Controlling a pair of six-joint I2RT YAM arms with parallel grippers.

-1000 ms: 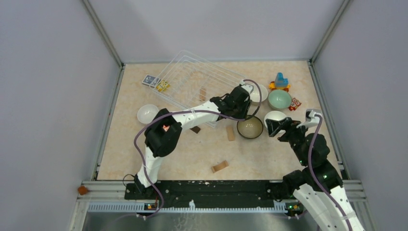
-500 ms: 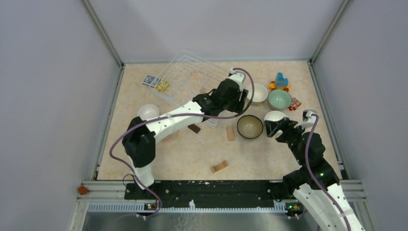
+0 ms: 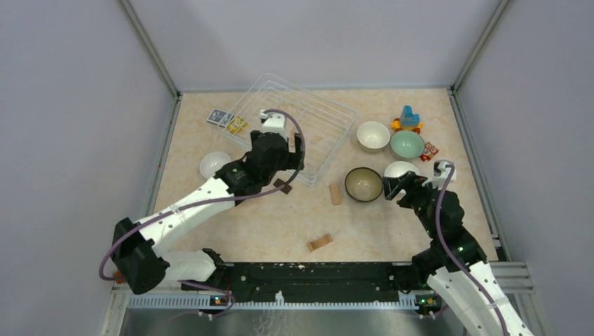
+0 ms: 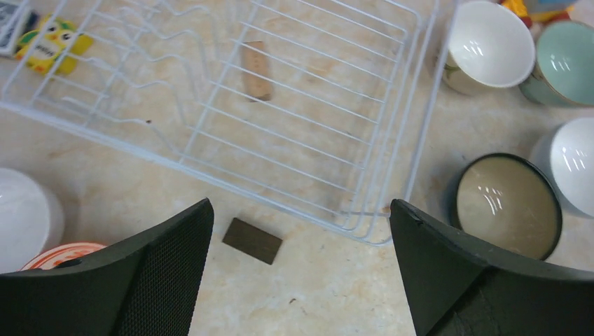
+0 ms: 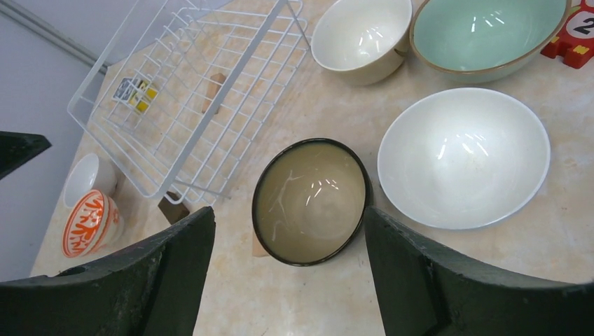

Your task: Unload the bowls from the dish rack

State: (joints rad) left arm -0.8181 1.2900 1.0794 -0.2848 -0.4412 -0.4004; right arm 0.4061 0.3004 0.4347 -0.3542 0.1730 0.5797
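Over the rack (image 4: 280,119), the left claw (image 4: 300,204) hangs wide open and empty. No bowl inside! All six bowls (image 3: 373,135) sit on the worktop (image 3: 280,224), four right of the rack, two left. Above the dark bowl (image 5: 310,201), the right claw (image 5: 288,210) gapes, empty too. Unloading looks done; the next move is probably just a retreat. Legible: a "2" on a red tile (image 5: 580,28).

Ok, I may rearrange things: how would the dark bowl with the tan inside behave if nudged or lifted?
The dark bowl shows sharp glossy highlights, so it is probably glazed: stiff, slippery, breakable. Sitting upright and wide, it would likely slide rather than tip. The white bowl sits close beside it, so they might clink.
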